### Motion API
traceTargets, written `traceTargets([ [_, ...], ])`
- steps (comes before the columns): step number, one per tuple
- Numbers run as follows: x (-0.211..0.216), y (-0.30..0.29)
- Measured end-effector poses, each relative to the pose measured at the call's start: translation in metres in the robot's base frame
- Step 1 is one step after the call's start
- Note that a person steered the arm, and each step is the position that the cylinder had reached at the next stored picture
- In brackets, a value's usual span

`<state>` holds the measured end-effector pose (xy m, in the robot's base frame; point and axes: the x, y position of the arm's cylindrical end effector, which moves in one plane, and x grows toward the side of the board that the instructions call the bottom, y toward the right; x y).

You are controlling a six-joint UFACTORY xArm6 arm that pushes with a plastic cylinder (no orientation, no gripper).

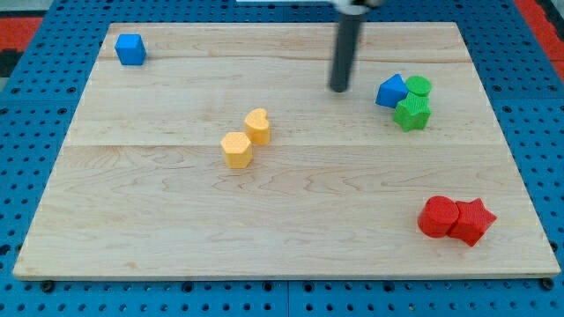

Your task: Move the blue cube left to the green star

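Note:
The blue cube (130, 49) sits near the board's top left corner. The green star (412, 113) lies at the view's right, touching a blue triangular block (391, 91) on its upper left and a green round block (419, 86) above it. My tip (339, 88) rests on the board in the upper middle, about 45 px left of the blue triangular block and far to the right of the blue cube. It touches no block.
A yellow heart (257, 125) and a yellow hexagonal block (237, 149) sit together near the board's middle. A red round block (438, 217) and a red star (473, 220) sit together at the bottom right. The wooden board (282, 229) lies on a blue pegboard.

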<state>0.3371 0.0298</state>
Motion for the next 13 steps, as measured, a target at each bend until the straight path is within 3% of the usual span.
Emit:
traceTargets([
  [2, 0.006, -0.247],
  [7, 0.001, -0.289],
  [8, -0.057, -0.287],
  [12, -0.06, -0.335],
  [13, -0.1, -0.306],
])
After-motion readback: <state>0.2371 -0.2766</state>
